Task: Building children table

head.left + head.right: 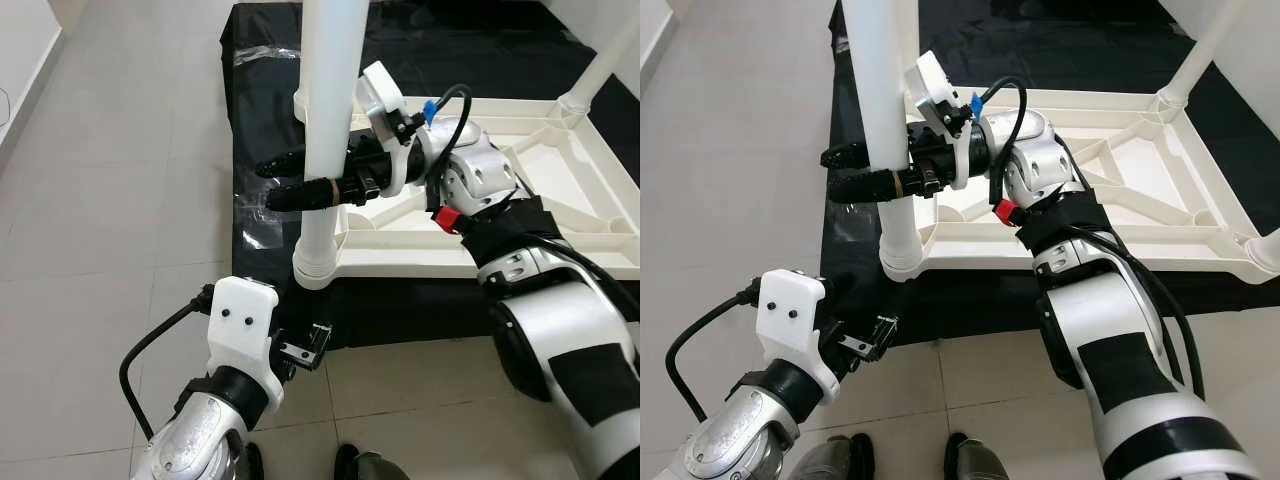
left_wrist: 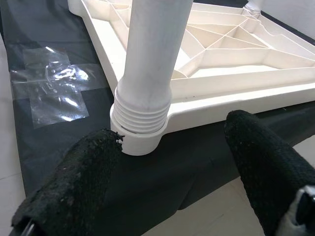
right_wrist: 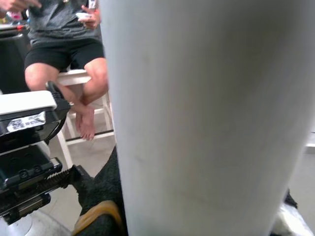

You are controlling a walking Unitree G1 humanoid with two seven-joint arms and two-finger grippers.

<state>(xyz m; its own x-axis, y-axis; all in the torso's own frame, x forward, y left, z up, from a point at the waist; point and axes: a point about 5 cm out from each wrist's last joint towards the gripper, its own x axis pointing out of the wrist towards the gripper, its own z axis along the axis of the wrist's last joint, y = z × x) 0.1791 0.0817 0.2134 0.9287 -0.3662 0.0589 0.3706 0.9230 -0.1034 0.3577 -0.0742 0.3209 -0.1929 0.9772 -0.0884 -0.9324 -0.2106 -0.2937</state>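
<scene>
A white plastic tabletop (image 1: 520, 170) lies upside down on a black sheet (image 1: 200, 190) over a table. A thick white leg (image 1: 325, 130) stands upright in the near-left corner socket (image 1: 318, 268). My right gripper (image 1: 285, 182) reaches across the tabletop and is shut on that leg about halfway up, one black finger in front and one behind. The leg (image 3: 206, 118) looms close in the right wrist view. My left gripper (image 2: 187, 167) hangs low by the sheet's near edge, open, with the threaded leg base (image 2: 142, 115) a short way beyond its fingers (image 2: 74, 182).
Another leg (image 1: 1195, 55) stands at the far corner, and a further corner socket (image 1: 1265, 250) shows at the right. Clear tape (image 2: 54, 83) patches the sheet. A person (image 3: 64, 54) sits on a white stool beyond the leg. Grey floor tiles (image 1: 100, 200) lie to the left.
</scene>
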